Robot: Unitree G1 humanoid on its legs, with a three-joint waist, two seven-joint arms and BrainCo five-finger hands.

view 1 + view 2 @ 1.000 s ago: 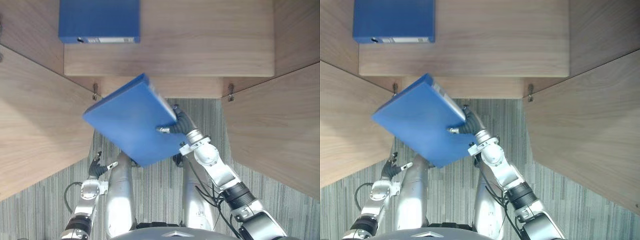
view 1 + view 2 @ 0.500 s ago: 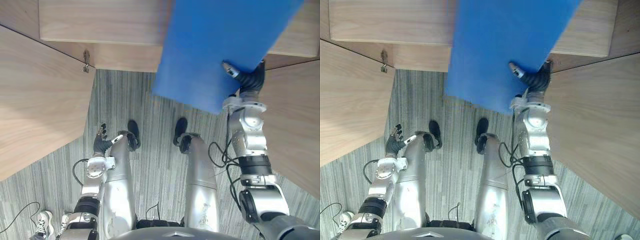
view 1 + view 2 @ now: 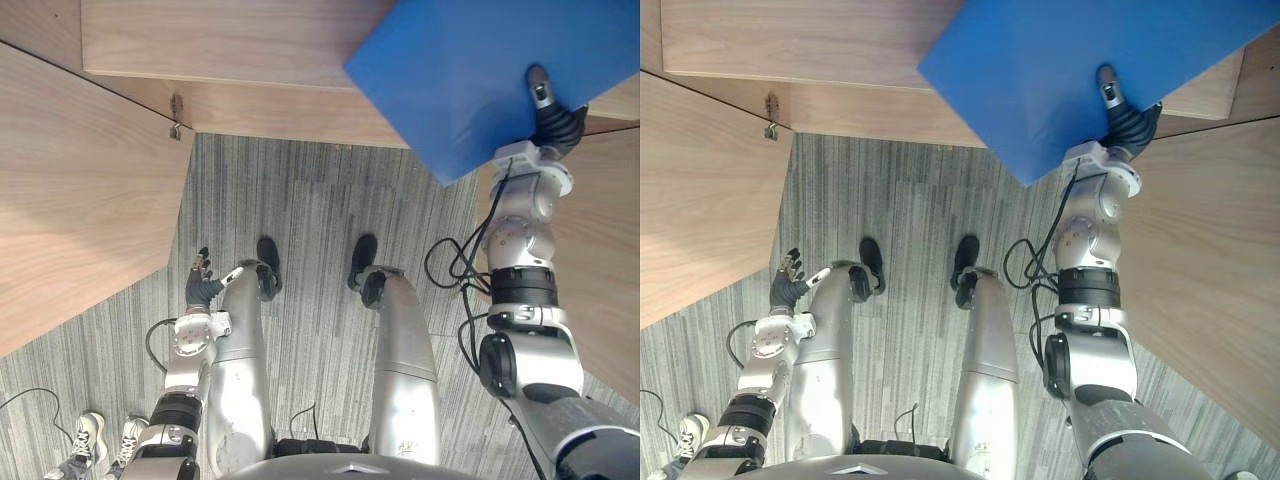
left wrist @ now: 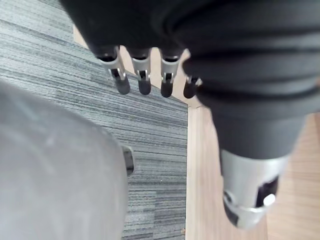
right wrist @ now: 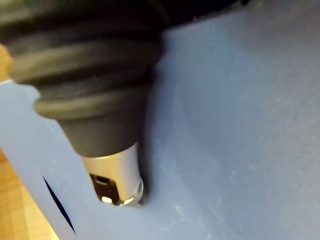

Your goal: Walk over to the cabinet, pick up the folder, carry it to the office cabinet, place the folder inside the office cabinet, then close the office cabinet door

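**With both doors open, the folder sits high in my right hand**

As I look down at the office cabinet, the blue folder is at about 1 o'clock, tilted and raised off the floor. Its upper part lies across the cabinet's front edge, and its lowest corner hangs over the grey carpet floor. My right hand has it by the near edge. My thumb is pressed flat on the blue top face, while my fingers are hidden beneath the cover, so the folder is pinched between them.

The left door swings out at 9 o'clock and the right door at 3 o'clock, with the carpet between them. My left hand hangs low at about 8 o'clock with its fingers straight and slack, holding nothing. A person's shoes show at 7 o'clock.
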